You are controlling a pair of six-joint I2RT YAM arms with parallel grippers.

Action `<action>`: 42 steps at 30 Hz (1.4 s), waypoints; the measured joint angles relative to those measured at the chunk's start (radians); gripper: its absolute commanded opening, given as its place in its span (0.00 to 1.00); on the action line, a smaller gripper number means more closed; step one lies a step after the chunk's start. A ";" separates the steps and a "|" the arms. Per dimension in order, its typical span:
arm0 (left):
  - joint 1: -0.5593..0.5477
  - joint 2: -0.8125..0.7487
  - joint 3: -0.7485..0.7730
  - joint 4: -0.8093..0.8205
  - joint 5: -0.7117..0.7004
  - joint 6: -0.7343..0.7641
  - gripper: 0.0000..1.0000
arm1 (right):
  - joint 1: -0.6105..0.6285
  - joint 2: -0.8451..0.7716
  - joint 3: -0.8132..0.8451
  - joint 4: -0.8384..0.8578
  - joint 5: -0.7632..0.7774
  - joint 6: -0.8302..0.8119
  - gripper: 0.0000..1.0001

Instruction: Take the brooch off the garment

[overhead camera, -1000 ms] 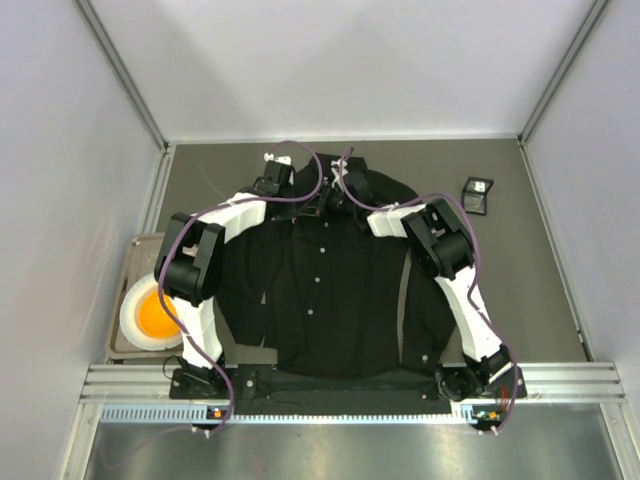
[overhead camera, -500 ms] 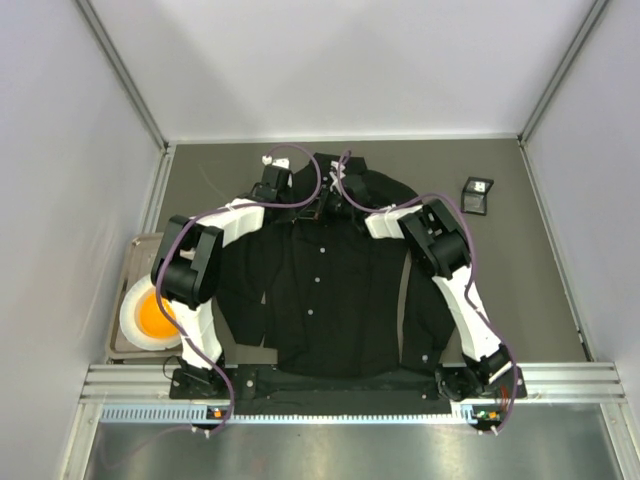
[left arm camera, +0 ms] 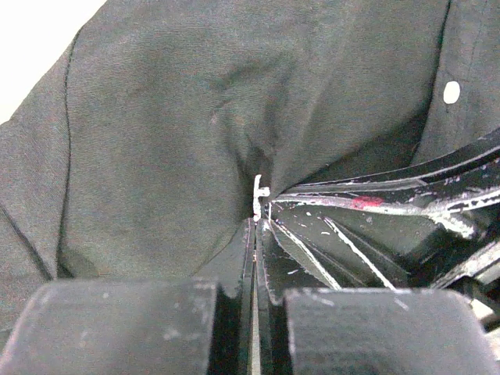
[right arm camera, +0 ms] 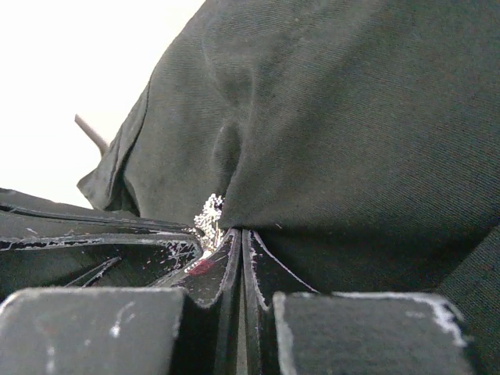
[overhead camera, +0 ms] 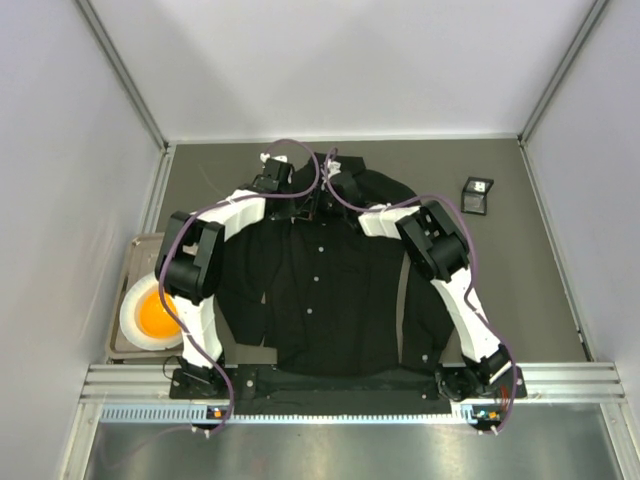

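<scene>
Right gripper (right arm camera: 238, 234) closer, brooch (right arm camera: 209, 215) at tips

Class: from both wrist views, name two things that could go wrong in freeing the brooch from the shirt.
The left gripper and right gripper are both shut at one puckered spot of the garment beside the brooch; pulling apart might tear cloth. The tiny brooch could also slip free and drop into dark folds.
</scene>
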 measured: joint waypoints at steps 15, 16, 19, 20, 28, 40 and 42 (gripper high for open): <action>0.002 0.057 0.121 -0.139 -0.001 -0.018 0.00 | 0.028 -0.027 0.001 -0.036 0.086 -0.154 0.01; 0.002 0.060 0.128 -0.147 -0.001 -0.018 0.00 | 0.028 -0.028 -0.005 -0.025 0.085 -0.157 0.01; 0.002 0.063 0.134 -0.159 0.000 -0.018 0.00 | 0.028 -0.031 -0.030 0.020 0.080 -0.173 0.01; 0.002 0.063 0.136 -0.161 0.001 -0.018 0.00 | 0.028 -0.033 -0.037 0.031 0.077 -0.178 0.01; 0.002 0.074 0.156 -0.183 0.013 -0.017 0.00 | 0.028 -0.039 -0.090 0.119 0.066 -0.207 0.01; 0.006 0.058 0.114 -0.133 0.031 -0.017 0.00 | -0.045 -0.052 -0.160 0.185 -0.020 0.095 0.11; 0.008 0.056 0.109 -0.128 0.035 -0.017 0.00 | -0.057 -0.052 -0.160 0.210 -0.045 0.137 0.11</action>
